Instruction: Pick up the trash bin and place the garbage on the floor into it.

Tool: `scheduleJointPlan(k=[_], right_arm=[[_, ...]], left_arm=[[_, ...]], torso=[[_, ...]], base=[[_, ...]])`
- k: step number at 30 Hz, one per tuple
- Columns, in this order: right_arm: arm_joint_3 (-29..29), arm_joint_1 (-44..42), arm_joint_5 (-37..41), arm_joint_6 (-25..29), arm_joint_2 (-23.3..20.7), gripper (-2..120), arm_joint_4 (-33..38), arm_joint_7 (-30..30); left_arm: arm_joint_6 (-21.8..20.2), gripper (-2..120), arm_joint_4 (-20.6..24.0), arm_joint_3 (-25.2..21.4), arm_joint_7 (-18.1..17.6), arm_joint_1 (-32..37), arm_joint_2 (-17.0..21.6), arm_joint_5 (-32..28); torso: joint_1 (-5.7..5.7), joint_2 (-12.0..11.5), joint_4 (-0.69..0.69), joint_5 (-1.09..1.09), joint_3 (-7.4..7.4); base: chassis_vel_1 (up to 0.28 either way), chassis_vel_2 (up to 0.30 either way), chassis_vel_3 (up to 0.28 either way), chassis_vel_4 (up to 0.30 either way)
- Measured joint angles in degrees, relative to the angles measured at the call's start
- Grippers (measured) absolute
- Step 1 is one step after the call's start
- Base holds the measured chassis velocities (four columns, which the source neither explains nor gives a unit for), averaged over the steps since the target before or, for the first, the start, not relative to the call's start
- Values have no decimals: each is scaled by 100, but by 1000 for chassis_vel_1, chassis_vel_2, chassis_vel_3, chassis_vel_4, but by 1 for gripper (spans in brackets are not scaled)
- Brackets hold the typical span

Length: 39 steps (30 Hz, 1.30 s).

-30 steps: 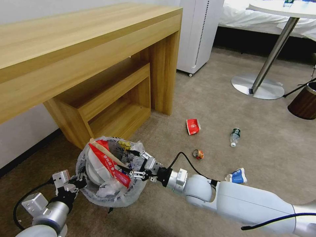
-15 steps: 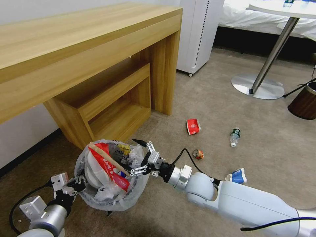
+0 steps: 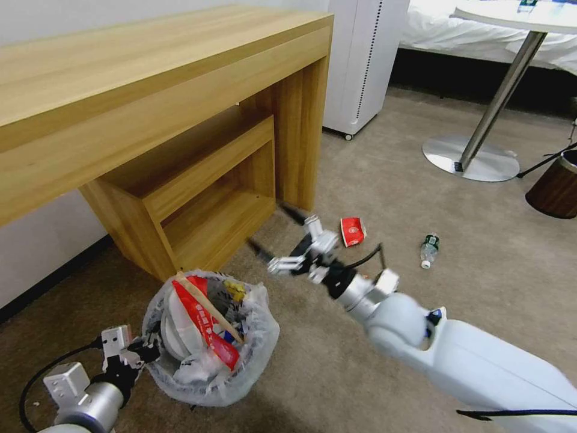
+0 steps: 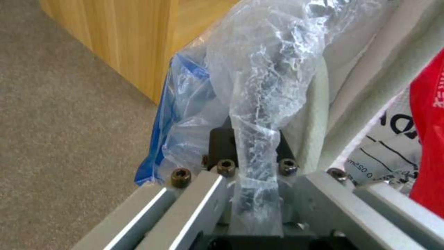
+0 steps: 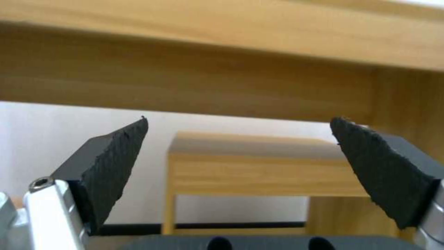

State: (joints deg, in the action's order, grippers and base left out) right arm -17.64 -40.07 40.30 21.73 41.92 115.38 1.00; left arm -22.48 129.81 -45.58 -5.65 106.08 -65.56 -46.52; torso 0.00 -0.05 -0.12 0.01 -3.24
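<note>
The trash bin (image 3: 210, 343) sits low at the front left in the head view, near the foot of the wooden desk (image 3: 150, 108). Its dark body is almost wholly hidden by the crinkly white bag folded over the rim. It is packed: a white slipper (image 3: 175, 322), a red wrapper (image 3: 207, 319) and a wooden stick (image 3: 210, 308) lying across the top can be made out; the smaller scraps beneath are too jumbled to name.

The left hand (image 3: 144, 352) is at the bin's near-left rim. The head view does not make its grip clear, but the left wrist view shows its fingers pressed together on a twisted strip of the bag (image 4: 259, 139) at the rim, with blue film and red wrapper on either side.

The right hand (image 3: 277, 231) hangs in the air beyond the bin, clear of it, between the desk and the litter. It is blurred in the head view; the right wrist view shows its two black fingertips (image 5: 116, 166) spread wide with nothing between them, facing the desk's lower shelf.

On the carpet lie a red-and-white paper cup (image 3: 353, 231) and a clear bottle (image 3: 428, 249). A blue-and-white carton (image 3: 437, 314) is mostly hidden behind the right arm.
</note>
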Motion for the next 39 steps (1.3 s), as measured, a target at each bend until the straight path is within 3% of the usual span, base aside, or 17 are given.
scheduleJointPlan(k=[10,19,24,25,32,39], right_arm=[[1013,-725,197,48,-89,100,167,134],[2250,-1325,161,-461,105,100,139,831],[3484,-2066,-7,-771,322,100,-7,1287],[3484,-2066,-7,-771,322,100,-7,1287],[4977,-2976,140,-855,834,100,-80,1266],[5434,-3404,-226,-882,1202,100,-183,1251]], left_arm=[[-49,0,-50,2,151,116,135,14],[-18,0,-39,-22,222,82,101,54],[-13,0,-114,0,226,-28,196,9],[-13,0,-114,0,226,-28,196,9],[-13,0,-195,41,226,-256,286,-112],[-15,0,-264,65,219,-399,340,-162]], torso=[[0,0,0,-1,0],[0,0,1,0,0],[0,0,1,0,0],[0,0,1,0,0],[0,0,0,-1,0],[0,0,-1,-1,1]], base=[[0,0,0,0],[0,0,0,0],[0,0,0,0],[0,0,0,0],[0,0,0,0],[0,0,0,0]])
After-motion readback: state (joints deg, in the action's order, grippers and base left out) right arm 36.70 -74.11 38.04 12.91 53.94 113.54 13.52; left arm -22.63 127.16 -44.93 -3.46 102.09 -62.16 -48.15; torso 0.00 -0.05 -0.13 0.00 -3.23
